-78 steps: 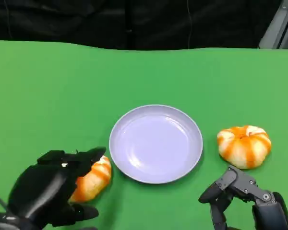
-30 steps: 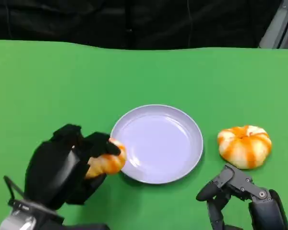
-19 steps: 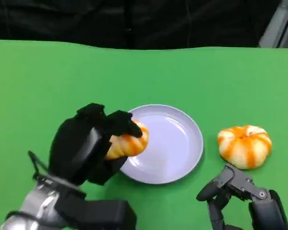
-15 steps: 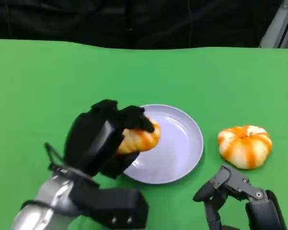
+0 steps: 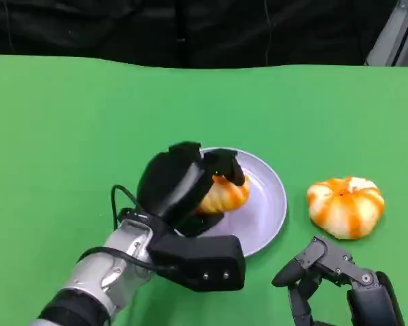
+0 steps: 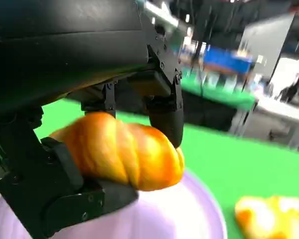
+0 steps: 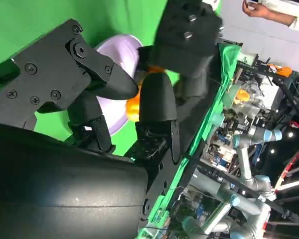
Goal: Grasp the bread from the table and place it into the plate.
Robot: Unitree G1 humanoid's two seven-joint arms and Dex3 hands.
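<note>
Bread (image 5: 224, 195) is sitting gripped in my left hand (image 5: 183, 183) over the plate (image 5: 268, 204); my right hand (image 5: 326, 272) is resting empty, fingers apart, near the second bun (image 5: 345, 206).

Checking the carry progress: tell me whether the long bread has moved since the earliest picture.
Yes. The long bread, gripped by the left hand, went from the table left of the plate to above it.

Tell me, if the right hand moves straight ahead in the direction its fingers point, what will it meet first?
Probably the left hand with the long bread: in the head view the right hand points toward it, the pumpkin-shaped bread slightly aside. Depth is unclear.
</note>
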